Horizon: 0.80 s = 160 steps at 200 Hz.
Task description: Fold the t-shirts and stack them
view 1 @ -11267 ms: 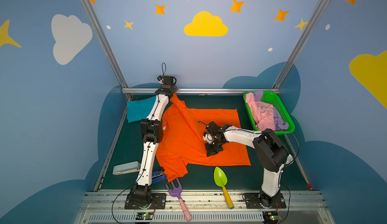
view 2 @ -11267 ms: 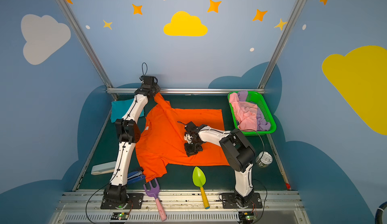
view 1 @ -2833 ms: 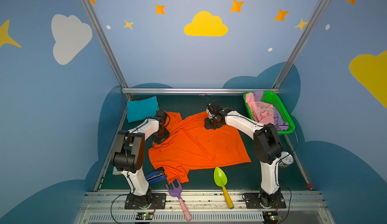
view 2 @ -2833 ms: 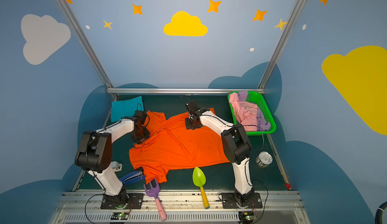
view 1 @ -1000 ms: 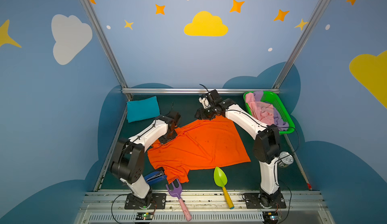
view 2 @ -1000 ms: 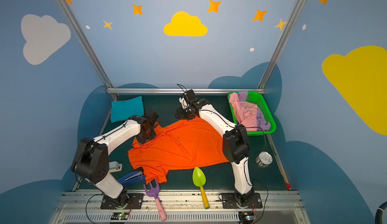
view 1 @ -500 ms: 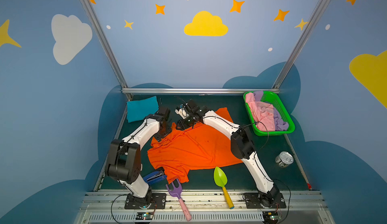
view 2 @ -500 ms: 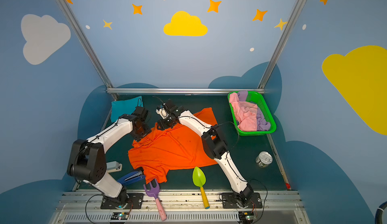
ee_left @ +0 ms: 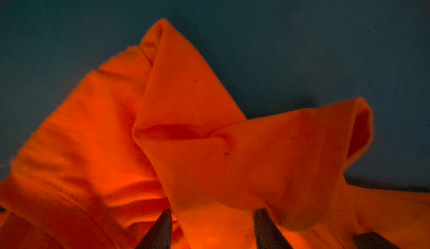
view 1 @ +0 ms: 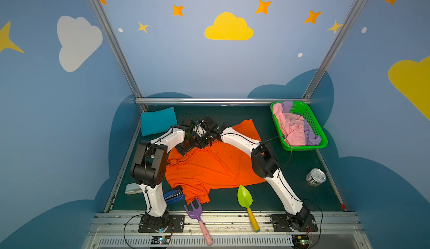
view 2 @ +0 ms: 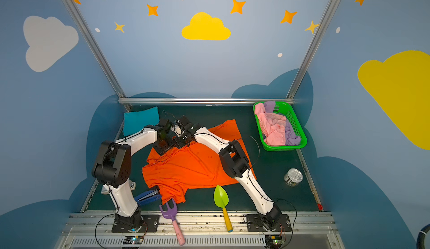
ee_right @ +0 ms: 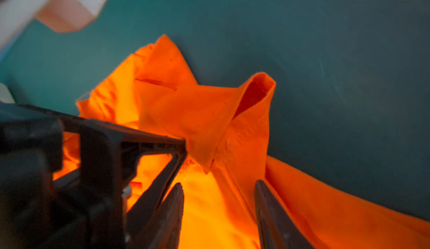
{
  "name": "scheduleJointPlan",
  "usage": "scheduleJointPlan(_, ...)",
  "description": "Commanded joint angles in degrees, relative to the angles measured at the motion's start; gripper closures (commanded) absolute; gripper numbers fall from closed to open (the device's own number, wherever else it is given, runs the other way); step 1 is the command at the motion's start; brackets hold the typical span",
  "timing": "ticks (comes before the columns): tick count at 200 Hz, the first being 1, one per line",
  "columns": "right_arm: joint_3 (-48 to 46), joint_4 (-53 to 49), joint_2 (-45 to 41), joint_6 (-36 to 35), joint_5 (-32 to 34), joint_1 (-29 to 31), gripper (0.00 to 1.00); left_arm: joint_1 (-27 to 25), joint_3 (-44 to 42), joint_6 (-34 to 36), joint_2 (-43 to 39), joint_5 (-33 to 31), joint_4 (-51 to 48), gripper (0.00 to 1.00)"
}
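the orange t-shirt (view 1: 216, 166) lies rumpled, its far corner bunched under the left and right jaws, both parted.

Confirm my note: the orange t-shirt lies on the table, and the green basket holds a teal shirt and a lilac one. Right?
One colour is wrong: the green basket holds a pale pink shirt, not teal, with the lilac shirt, as both top views show. The rest stands.

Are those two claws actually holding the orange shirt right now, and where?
Cannot be told: left gripper and right gripper both straddle the orange t-shirt at its bunched far corner, jaws apart.
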Motion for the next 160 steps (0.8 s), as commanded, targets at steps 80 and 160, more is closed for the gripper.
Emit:
scheduleJointPlan(80, 1.79, 1.98, 2.40, -0.89, 4.51, -0.01, 1.00, 3.79, -1.89, 0.05, -0.64, -1.21, -1.36, 0.96)
scheduleJointPlan(160, -10.65, 5.69, -8.22, 10.09, -3.35, -7.88, 1.00, 6.03, -7.31, 0.39, -3.51, -1.74, -0.57, 0.96)
